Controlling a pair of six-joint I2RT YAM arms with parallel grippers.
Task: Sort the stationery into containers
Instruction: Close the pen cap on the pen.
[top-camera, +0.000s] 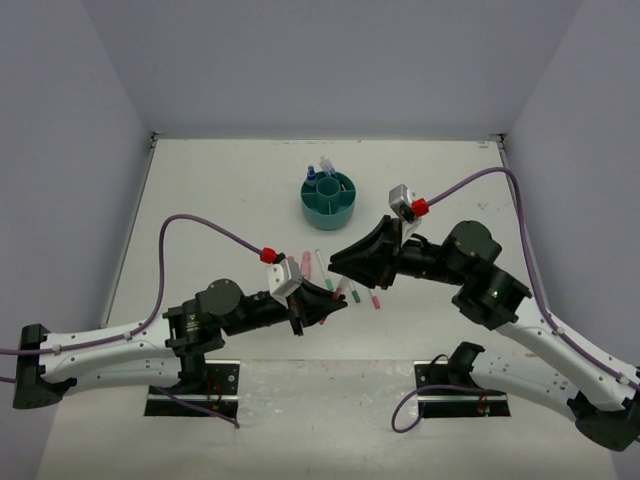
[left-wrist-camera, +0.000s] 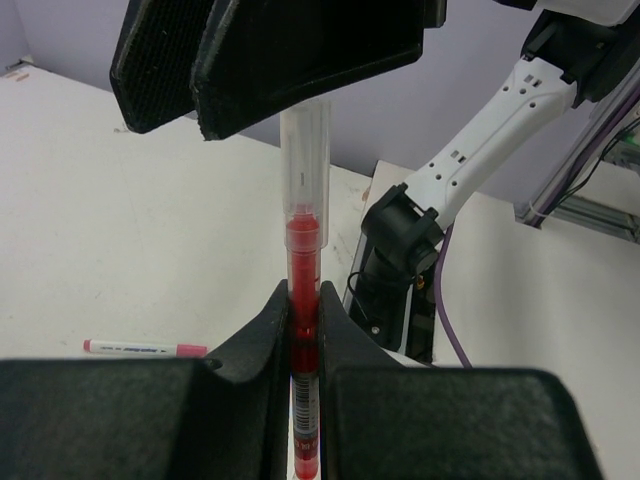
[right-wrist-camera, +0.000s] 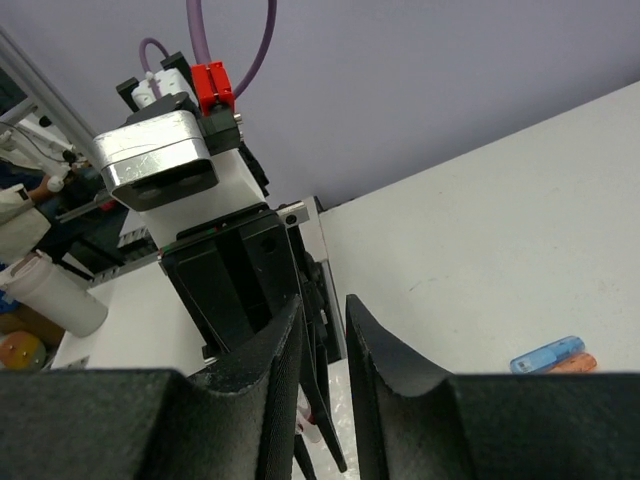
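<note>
Pinching red-capped pen (left-wrist-camera: 303, 240) tight: left tool (left-wrist-camera: 303, 298); right tool (right-wrist-camera: 320, 308) narrowed over pen's white end, grip unclear.

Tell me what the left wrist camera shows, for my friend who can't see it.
The left tool is shut on a red pen that runs up the middle of the picture, and the pen's clear far end goes behind the right tool. A pink-capped pen lies on the white table to the left.

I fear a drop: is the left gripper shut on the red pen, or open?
Shut on it. In the left wrist view the left gripper pinches the red pen from both sides, with no gap.
</note>
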